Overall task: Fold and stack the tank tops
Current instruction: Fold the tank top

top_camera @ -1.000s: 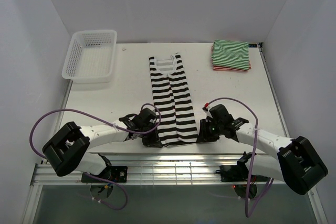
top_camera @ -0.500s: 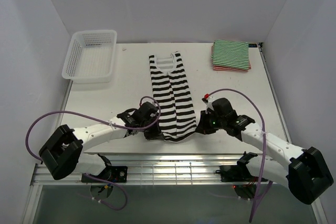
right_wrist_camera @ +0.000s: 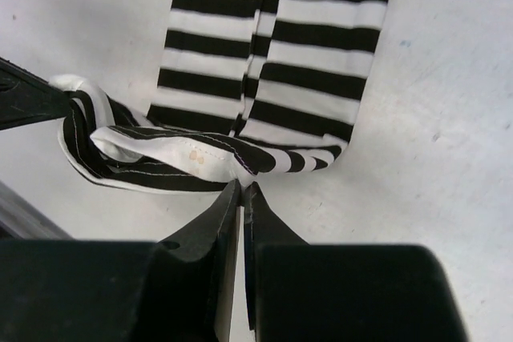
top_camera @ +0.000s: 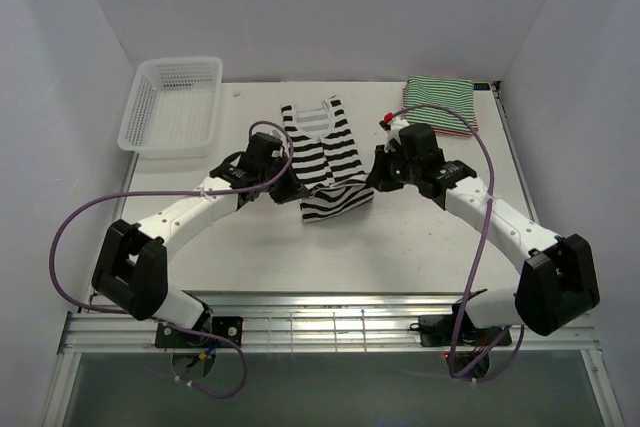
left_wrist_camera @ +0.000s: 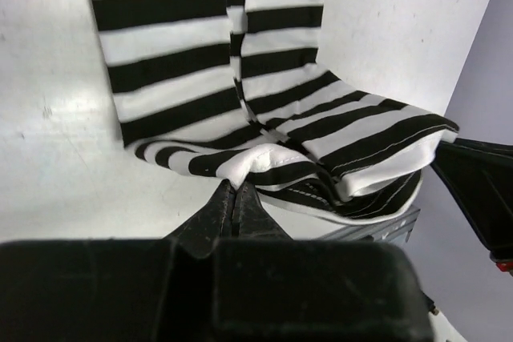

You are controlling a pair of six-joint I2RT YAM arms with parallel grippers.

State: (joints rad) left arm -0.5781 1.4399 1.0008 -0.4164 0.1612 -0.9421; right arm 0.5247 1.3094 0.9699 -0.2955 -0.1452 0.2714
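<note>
1. The black-and-white tank top (top_camera: 322, 147) lies lengthways in the middle of the table (top_camera: 250, 247). Its neckline points to the far edge, and its upper part is flat on the surface.
2. Its lower part is doubled up over the body, so the hem end sits as a loose, raised fold across the middle of the garment.
3. The left gripper (top_camera: 290, 190) is at the left corner of that fold. In the left wrist view its fingers (left_wrist_camera: 228, 202) are pinched together on a bunched bit of white and black cloth.
4. The right gripper (top_camera: 372, 179) is at the opposite corner. In the right wrist view its fingers (right_wrist_camera: 228, 210) are pressed almost together, with the stitched hem edge caught at their tips.
5. Between the two grips the hem sags a little, showing its white inner side and a line of stitching.
6. The green-and-white tank top (top_camera: 445, 99) lies folded at the far right corner, well apart from the striped one. It rests on the red-and-white tank top (top_camera: 466, 130), of which only an edge shows.
7. A white mesh basket (top_camera: 135, 112) stands at the far left corner.
</note>
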